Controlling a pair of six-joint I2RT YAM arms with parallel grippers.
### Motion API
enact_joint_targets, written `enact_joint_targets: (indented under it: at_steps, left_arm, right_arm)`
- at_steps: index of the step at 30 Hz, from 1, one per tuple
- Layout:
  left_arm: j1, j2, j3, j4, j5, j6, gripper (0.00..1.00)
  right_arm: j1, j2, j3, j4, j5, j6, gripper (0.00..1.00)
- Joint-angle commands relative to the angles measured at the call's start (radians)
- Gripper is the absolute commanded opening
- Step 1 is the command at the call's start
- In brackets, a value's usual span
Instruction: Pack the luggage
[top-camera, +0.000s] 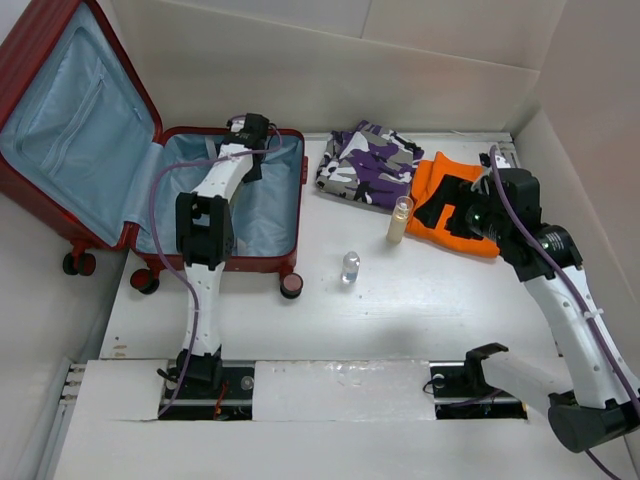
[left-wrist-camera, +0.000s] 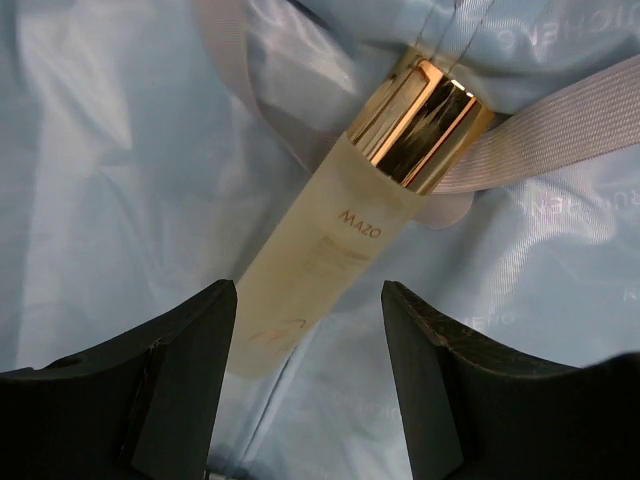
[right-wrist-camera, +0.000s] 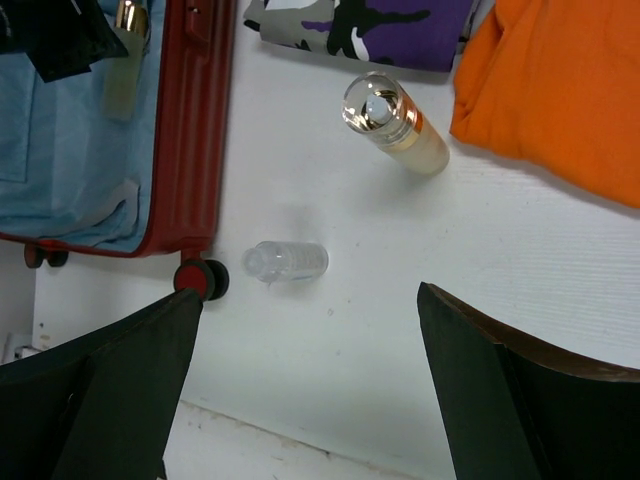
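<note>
Left wrist view showed your left gripper (left-wrist-camera: 308, 300) inside the luggage (top-camera: 275, 205), jaws apart and clamped on nothing. A frosted bottle (left-wrist-camera: 330, 250) lay flat on the blue lining. Its lower end sat between the two fingers and its gold cap (left-wrist-camera: 420, 125) pointed away from them, over a grey strap (left-wrist-camera: 560, 135). Its long axis ran roughly in line with your reach, leaning a little to one side, and I could not tell whether either finger touched it. The luggage itself lay open, its lid leaning back on the left side. I judged that bottle as good as packed. The loose items waited outside the luggage, on the side away from the lid. A small clear bottle (right-wrist-camera: 287, 262) sat just beside the luggage's corner wheel. A tall bottle (right-wrist-camera: 395, 125) stood upright farther out. The camouflage garment (top-camera: 370, 165) lay near the luggage's far corner, and the orange garment (right-wrist-camera: 560, 90) was farthest from the luggage. Your right gripper (right-wrist-camera: 310, 295) hung over that side with jaws wide and empty. The tall bottle lay ahead of them, its axis vertical, so I judged the right arm the nearer one for the next pick.
</note>
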Motion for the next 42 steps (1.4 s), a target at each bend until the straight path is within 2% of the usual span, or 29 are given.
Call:
enact_joint_targets:
  at_steps: [1,5,12,15,19,22,23,26,28,33,39,42]
  left_arm:
    - [0.011,-0.016,0.04,0.027,0.009,-0.01,0.57]
    - [0.011,-0.03,0.031,0.053,0.018,-0.021,0.56]
    - [-0.015,-0.25,-0.064,0.109,0.254,-0.055,0.54]
    - [-0.106,-0.373,-0.137,0.145,0.34,-0.031,0.58]
    - [-0.304,-0.525,-0.283,0.238,0.509,-0.02,0.65]
    - [-0.413,-0.553,-0.366,0.327,0.613,-0.02,0.71]
    - [-0.48,-0.565,-0.366,0.367,0.625,-0.02,0.73]
    - [-0.583,-0.53,-0.362,0.401,0.652,-0.01,0.78]
    - [-0.611,-0.501,-0.316,0.41,0.652,-0.001,0.78]
    - [-0.622,-0.421,-0.274,0.462,0.662,-0.021,0.79]
    - [-0.654,-0.297,-0.159,0.442,0.721,-0.01,0.8]
    - [-0.685,-0.245,-0.089,0.422,0.643,0.019,0.8]
  right_arm:
    - [0.006,-0.003,0.068,0.001,0.042,-0.01,0.95]
    - [0.006,-0.003,0.068,-0.017,0.078,-0.01,0.95]
    - [0.006,-0.003,0.068,-0.017,0.137,0.008,0.92]
    - [0.006,-0.003,0.068,-0.017,0.203,0.03,0.92]
    - [0.006,0.038,0.105,-0.029,0.287,0.039,0.92]
    - [0.006,0.054,0.134,-0.051,0.329,0.048,0.92]
    - [0.006,0.067,0.146,-0.051,0.338,0.057,0.92]
    - [-0.004,0.077,0.157,-0.077,0.349,0.076,0.92]
    - [-0.024,0.066,0.183,-0.087,0.33,0.076,0.92]
    - [-0.046,0.025,0.206,-0.107,0.283,0.076,0.92]
    - [-0.055,-0.024,0.195,-0.127,0.269,0.085,0.92]
    - [-0.055,-0.044,0.195,-0.127,0.246,0.085,0.92]
